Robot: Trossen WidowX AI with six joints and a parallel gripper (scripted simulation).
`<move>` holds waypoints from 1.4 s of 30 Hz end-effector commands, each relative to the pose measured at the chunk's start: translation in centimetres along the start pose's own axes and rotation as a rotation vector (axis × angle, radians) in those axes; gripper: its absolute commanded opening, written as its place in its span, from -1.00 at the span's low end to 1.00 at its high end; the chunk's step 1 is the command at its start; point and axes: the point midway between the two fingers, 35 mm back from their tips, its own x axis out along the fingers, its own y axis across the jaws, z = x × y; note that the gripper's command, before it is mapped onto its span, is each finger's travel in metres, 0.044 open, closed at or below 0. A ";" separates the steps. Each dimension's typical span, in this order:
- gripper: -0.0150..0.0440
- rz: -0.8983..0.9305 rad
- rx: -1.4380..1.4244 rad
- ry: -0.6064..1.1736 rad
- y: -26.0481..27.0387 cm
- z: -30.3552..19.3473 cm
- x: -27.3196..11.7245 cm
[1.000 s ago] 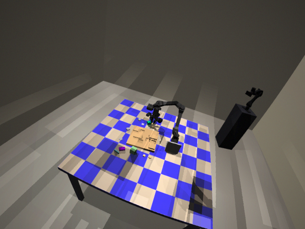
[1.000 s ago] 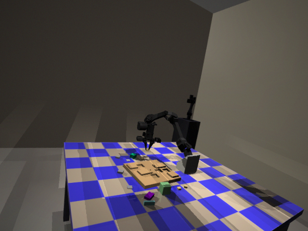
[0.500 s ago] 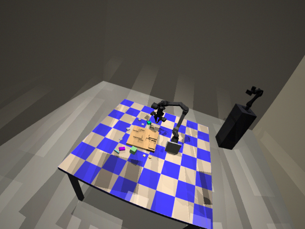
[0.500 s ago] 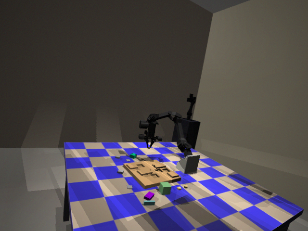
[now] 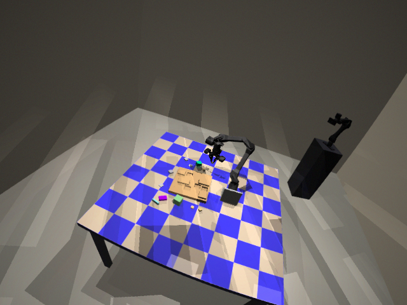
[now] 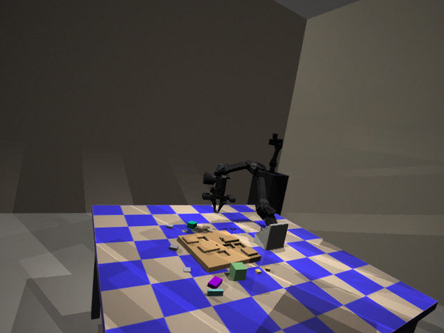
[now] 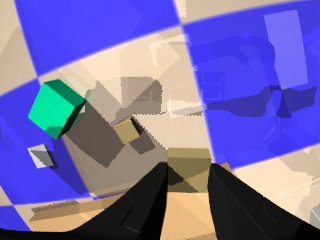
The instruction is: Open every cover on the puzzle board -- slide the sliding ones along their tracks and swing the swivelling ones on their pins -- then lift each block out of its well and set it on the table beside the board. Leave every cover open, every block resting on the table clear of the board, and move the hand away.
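Note:
My gripper (image 5: 212,161) (image 6: 216,211) is shut on a small tan block (image 7: 188,171), high above the table just beyond the board's far edge. The wooden puzzle board (image 5: 177,189) (image 6: 211,266) (image 7: 75,212) lies flat, with raised covers and dark recesses; covers include one at centre (image 6: 209,246) and one at right (image 6: 249,251). Whether every well is empty is too small to tell. A tan block (image 7: 128,131) lies on the table beyond the board. Two more tan blocks (image 5: 192,207) (image 6: 257,271) lie off its near edge. Small grey blocks (image 5: 170,171) (image 6: 173,247) (image 7: 40,156) lie beside the board.
A teal block (image 5: 198,163) (image 6: 192,224) (image 7: 52,107) stands beyond the board. A green cube (image 5: 178,199) (image 6: 238,271), a purple block (image 5: 162,197) (image 6: 215,282) and a cyan bar (image 5: 155,201) (image 6: 215,293) lie on the near side. The grey wedge (image 5: 231,196) (image 6: 276,236) stands right of the board.

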 end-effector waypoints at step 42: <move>-0.22 0.004 0.003 0.003 0.3 0.0 7.1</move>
